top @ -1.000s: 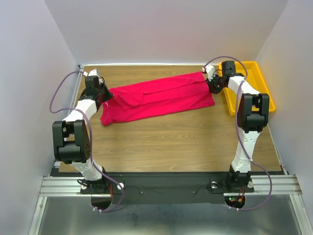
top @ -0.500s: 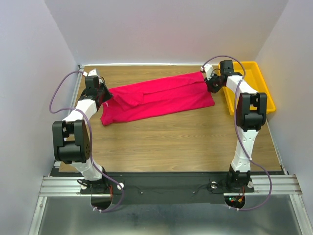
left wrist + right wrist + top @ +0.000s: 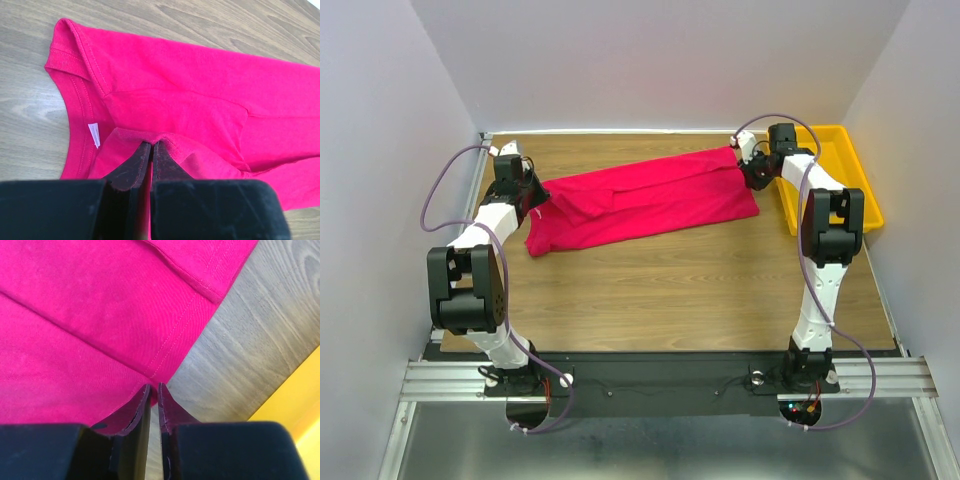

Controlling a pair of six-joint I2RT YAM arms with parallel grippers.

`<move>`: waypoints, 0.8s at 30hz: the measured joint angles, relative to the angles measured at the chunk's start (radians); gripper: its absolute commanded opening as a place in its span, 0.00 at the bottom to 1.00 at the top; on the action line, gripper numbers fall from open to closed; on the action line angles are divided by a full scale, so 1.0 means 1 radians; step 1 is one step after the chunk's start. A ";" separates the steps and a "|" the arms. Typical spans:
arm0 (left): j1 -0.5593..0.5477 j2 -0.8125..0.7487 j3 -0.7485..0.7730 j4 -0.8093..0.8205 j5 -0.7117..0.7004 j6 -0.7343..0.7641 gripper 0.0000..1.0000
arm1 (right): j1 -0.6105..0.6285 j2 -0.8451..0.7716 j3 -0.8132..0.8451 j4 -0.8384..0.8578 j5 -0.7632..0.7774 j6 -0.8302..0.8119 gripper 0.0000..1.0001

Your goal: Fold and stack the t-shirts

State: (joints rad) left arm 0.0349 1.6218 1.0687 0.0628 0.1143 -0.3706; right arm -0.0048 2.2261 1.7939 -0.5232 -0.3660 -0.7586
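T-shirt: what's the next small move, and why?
Probably open both end effectors and back off. The t-shirt already lies flat on the table as a long folded strip. The left end effector pinches cloth near the collar, and the right end effector is closed on the hem corner.

Left wrist view: the black housing of my left gripper (image 3: 151, 145) fills the bottom of the frame and covers the crimson-pink soft cloth t-shirt (image 3: 200, 90) there. The cloth also runs off the right edge. The part of the fold nipped between my fingertips is hidden.

The small white sewn-in label (image 3: 94, 134), left of centre, is too small to read.

Right wrist view: the t-shirt is cut by the top and left edges. I cannot tell whether my right gripper (image 3: 154, 388) has the hem between its tips. The yellow plastic tray (image 3: 295, 405) shows only as a blurred corner at lower right.

Top view: both sets of fingertips are too small to make out.
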 measured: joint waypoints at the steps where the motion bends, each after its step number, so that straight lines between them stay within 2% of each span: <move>1: 0.000 0.000 0.000 0.000 0.000 0.000 0.00 | 0.000 0.000 0.000 0.001 0.002 0.000 0.18; 13: 0.000 0.027 0.026 0.000 0.000 0.000 0.00 | 0.000 0.000 0.011 0.012 0.012 0.046 0.43; 18: 0.000 0.042 0.028 -0.001 0.000 0.000 0.00 | 0.000 -0.021 0.008 0.014 0.003 0.084 0.45; 24: 0.000 0.068 0.066 -0.002 0.001 0.000 0.00 | 0.000 -0.179 -0.071 0.031 -0.059 0.138 0.46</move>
State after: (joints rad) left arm 0.0353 1.6901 1.1347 0.0605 0.1150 -0.3706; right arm -0.0051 2.0472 1.7226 -0.4919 -0.4252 -0.6209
